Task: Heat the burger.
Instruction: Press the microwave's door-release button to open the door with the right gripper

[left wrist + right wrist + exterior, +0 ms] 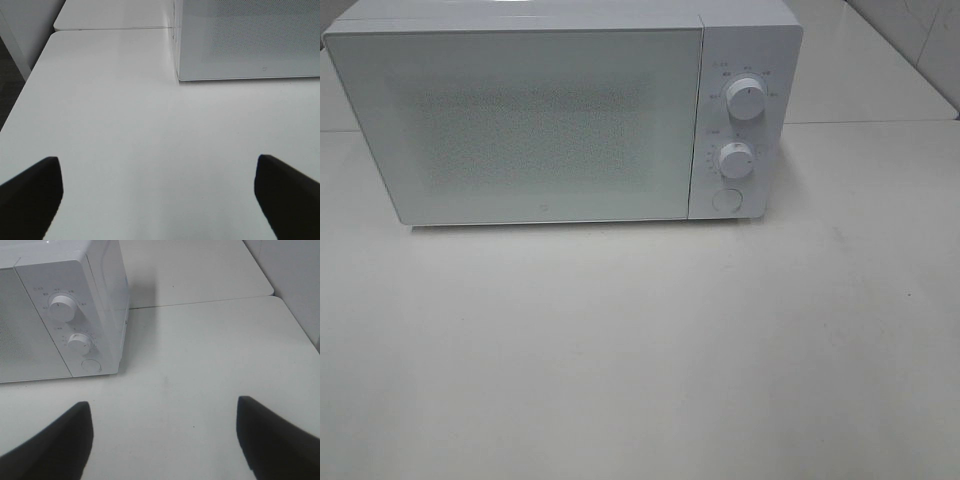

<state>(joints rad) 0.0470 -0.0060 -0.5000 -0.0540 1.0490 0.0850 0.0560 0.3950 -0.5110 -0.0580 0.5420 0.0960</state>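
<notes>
I can't find the burger in any view: it isn't on the bench (640, 350), and the microwave (520, 120) has its door (520, 130) closed, with a frosted front I can't see through, so whether it sits inside I cannot tell. That is my first worry. Turning the lower knob (735, 160) without knowing would run the oven empty, so I'd want to check first. Both arms are idle and carry nothing: the left pincer (156, 165) is spread wide over bare bench, and the right pincer (162, 405) is spread nearly as wide, facing the control panel. If I press the round button (726, 200) under the knobs, a hard push could shove the whole box backward, and the door, which I guess swings outward, could strike an arm parked in front of it. The upper knob (747, 100) sits close above the lower one, so a wide pincer could nudge both at once. There is plenty of room: the bench in front of the microwave is open, and more lies beside the panel end. The left wrist view shows the bench edge (25, 100) dropping to dark floor well clear of the microwave's side, and the right wrist view shows the far bench edge (295, 325) near a pale wall.
</notes>
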